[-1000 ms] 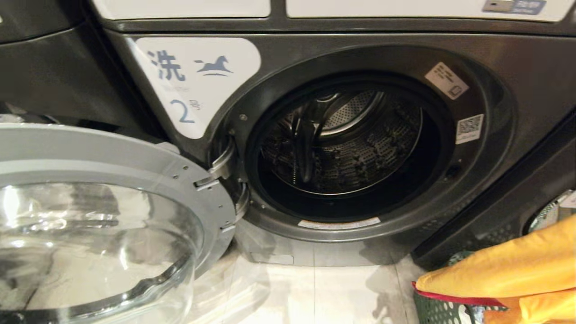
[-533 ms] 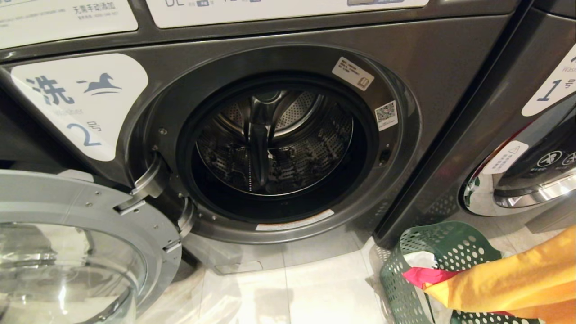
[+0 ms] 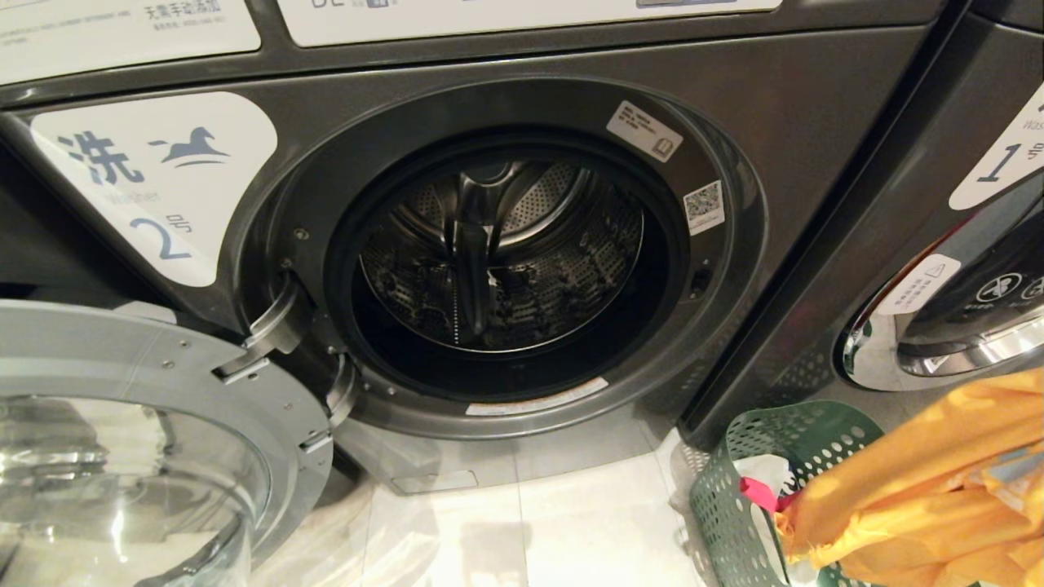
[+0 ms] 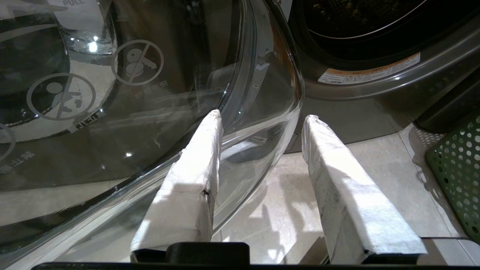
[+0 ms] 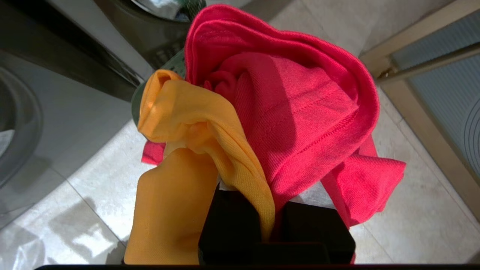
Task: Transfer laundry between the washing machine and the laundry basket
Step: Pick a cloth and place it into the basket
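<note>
Right gripper (image 5: 275,228) jaws clamped on orange-and-red garment (image 5: 262,123), garment bunched higher over green basket (image 3: 758,456), left gripper (image 4: 262,120) jaws apart

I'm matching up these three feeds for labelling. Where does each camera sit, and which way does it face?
Head: high, facing down at the open washing machine; no arm visible.
Left wrist: behind the left gripper, low, facing the glass door.
Right wrist: behind the right gripper, clamping orange and red clothes.
Head and left wrist share the green basket.

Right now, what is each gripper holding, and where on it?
Right gripper: orange-and-pink garment, pinched at a bunched fold. Left gripper: nothing.
</note>
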